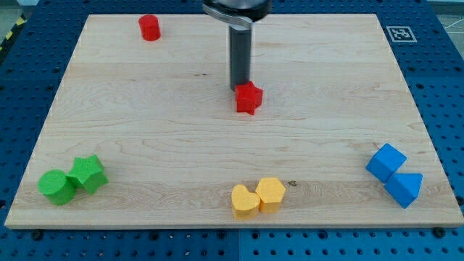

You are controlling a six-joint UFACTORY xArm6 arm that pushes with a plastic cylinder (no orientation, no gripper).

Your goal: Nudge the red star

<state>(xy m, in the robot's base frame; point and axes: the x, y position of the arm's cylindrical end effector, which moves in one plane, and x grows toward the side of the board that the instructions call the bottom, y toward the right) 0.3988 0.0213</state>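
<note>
The red star [249, 98] lies a little above the middle of the wooden board [145, 130]. My dark rod comes down from the view's top, and my tip [238, 88] sits right at the star's upper left edge, touching it or nearly so. A red cylinder [149, 27] stands near the board's top left.
A green cylinder [56, 186] and a green block [88, 173] sit together at the bottom left. A yellow heart [244, 201] and a yellow hexagon [270, 193] touch at the bottom middle. A blue cube [386, 162] and a blue triangular block [404, 189] sit at the bottom right.
</note>
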